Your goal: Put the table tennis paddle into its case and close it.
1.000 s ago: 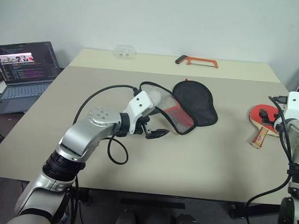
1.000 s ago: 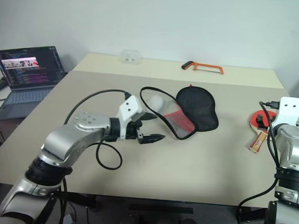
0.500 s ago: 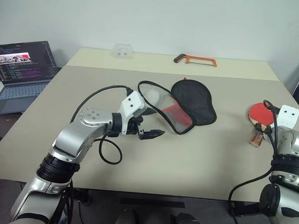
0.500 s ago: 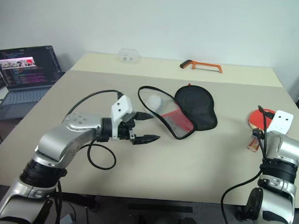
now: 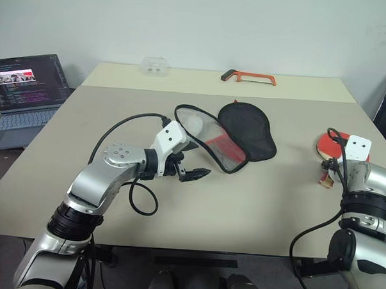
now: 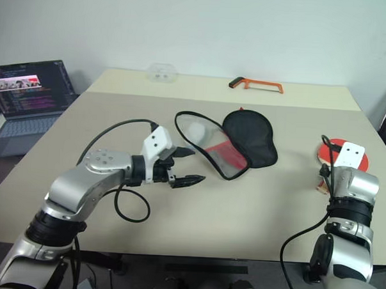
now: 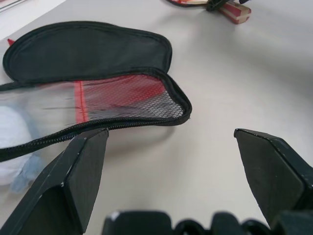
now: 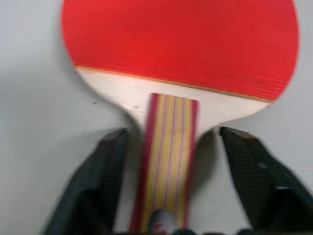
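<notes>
Left eye view takes in a laptop (image 5: 22, 89) at the far left edge, open beside the beige surface (image 5: 241, 204). Next comes the left gripper (image 5: 193, 167), hovering low over the surface with its fingers (image 7: 83, 171) spread wide and nothing between them. Just beyond those fingertips lies the case (image 5: 235, 137), unzipped and folded open: the mesh-and-red flap sits nearest the fingers, the black face lies past it, and a whitish wad (image 5: 195, 124) rests inside under the mesh. Well behind the case, near the far edge of the surface, sit a small clear plastic piece (image 5: 153, 65) and an orange-framed hacksaw (image 5: 248, 77). Further right, well apart from the case, the table tennis paddle (image 8: 181, 49) lies flat on the surface with its red face up. The right gripper (image 8: 171, 166) is down at the paddle, one finger on each side of the striped handle (image 8: 168, 147), half closed with a gap showing on both sides; I cannot tell whether they grip it.
</notes>
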`<state>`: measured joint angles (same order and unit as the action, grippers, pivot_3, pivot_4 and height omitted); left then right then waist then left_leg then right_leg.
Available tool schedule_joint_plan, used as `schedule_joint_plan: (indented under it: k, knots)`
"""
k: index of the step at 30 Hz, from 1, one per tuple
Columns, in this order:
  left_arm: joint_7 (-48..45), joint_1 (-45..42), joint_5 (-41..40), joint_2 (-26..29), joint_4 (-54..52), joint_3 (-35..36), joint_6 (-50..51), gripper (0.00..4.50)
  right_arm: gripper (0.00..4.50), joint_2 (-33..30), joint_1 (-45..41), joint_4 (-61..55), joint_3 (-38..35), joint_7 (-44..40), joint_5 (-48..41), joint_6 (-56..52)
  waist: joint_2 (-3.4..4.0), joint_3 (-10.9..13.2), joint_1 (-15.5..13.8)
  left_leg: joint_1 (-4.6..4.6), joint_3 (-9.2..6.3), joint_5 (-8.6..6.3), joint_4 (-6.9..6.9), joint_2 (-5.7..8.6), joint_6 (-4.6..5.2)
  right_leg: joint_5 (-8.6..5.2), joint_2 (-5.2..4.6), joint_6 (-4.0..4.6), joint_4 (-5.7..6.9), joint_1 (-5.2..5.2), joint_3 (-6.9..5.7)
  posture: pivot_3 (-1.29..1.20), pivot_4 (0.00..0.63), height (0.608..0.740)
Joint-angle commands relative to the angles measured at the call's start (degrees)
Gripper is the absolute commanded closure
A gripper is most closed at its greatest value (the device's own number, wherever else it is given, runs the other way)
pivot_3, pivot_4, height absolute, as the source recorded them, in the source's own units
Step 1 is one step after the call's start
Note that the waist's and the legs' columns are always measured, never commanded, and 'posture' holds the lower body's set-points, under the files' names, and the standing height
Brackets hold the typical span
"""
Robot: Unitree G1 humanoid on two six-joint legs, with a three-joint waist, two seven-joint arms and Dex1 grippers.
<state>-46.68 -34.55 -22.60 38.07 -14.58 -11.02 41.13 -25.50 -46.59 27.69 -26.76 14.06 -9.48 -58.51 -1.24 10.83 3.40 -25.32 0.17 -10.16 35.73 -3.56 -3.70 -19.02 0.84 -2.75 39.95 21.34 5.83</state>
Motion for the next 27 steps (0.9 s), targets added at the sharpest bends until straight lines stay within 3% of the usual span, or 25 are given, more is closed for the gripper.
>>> schedule_joint_plan:
  k: [1, 3, 5, 15, 21, 27]
  knots:
    - [0.8, -0.6, 0.0, 0.3, -2.7, 2.4, 0.5, 0.0, 2.56, 0.0, -1.0, 0.6, 0.9, 1.1, 1.3, 0.7, 0.0, 0.0, 0.0, 0.0, 0.0, 0.0, 0.01, 0.0, 0.0, 0.0, 0.0, 0.0, 0.0, 0.0, 0.0, 0.0, 0.15, 0.74]
    - [0.8, -0.7, 0.2, 0.8, -2.4, 3.0, 0.7, 0.0, 3.18, -0.1, -1.7, -0.6, 1.5, 1.4, 1.6, 1.2, 0.0, 0.0, 0.0, 0.0, 0.01, 0.0, 0.01, 0.01, 0.0, 0.0, -0.01, 0.0, 0.0, 0.0, 0.0, 0.0, 0.15, 0.74]
    - [0.6, -0.8, 0.4, 1.5, -1.6, 3.6, 0.6, 0.0, 3.45, -0.6, -2.5, -3.7, 3.6, 1.2, 2.6, 3.5, 0.0, 0.0, 0.0, -0.01, 0.0, 0.0, 0.0, 0.01, 0.0, 0.0, -0.01, 0.0, 0.0, 0.01, 0.0, 0.0, 0.15, 0.74]
    - [1.4, -1.1, 0.4, 1.7, -2.0, 4.4, 1.8, 0.0, 3.45, 2.8, -10.4, -14.5, 16.3, -7.9, 3.8, 9.8, 0.17, 0.1, 0.7, -0.58, 0.06, 0.01, -0.02, -0.04, -0.01, 0.01, 0.06, 0.02, 0.17, 0.75, 0.1, 0.0, 0.15, 0.74]
    - [1.5, -0.5, 0.4, 1.7, -2.6, 4.2, 2.6, 0.0, 3.45, 8.1, -15.5, -4.8, 23.3, -17.3, 3.5, 14.0, 0.17, 0.1, 0.5, -0.6, 0.02, 0.01, 0.0, -0.04, -0.01, 0.0, 0.04, 0.04, 0.17, 0.73, 0.02, 0.0, 0.15, 0.74]
    - [1.8, 0.8, 0.0, 2.0, -4.5, 4.8, 3.8, 0.0, 3.45, 9.1, -17.8, 7.5, 28.1, -23.6, 5.8, 19.3, 0.16, 0.1, -0.7, -0.69, 0.0, 0.01, 0.06, -0.02, -0.01, 0.0, -0.01, 0.05, 0.16, 0.74, -0.07, 0.0, 0.15, 0.74]
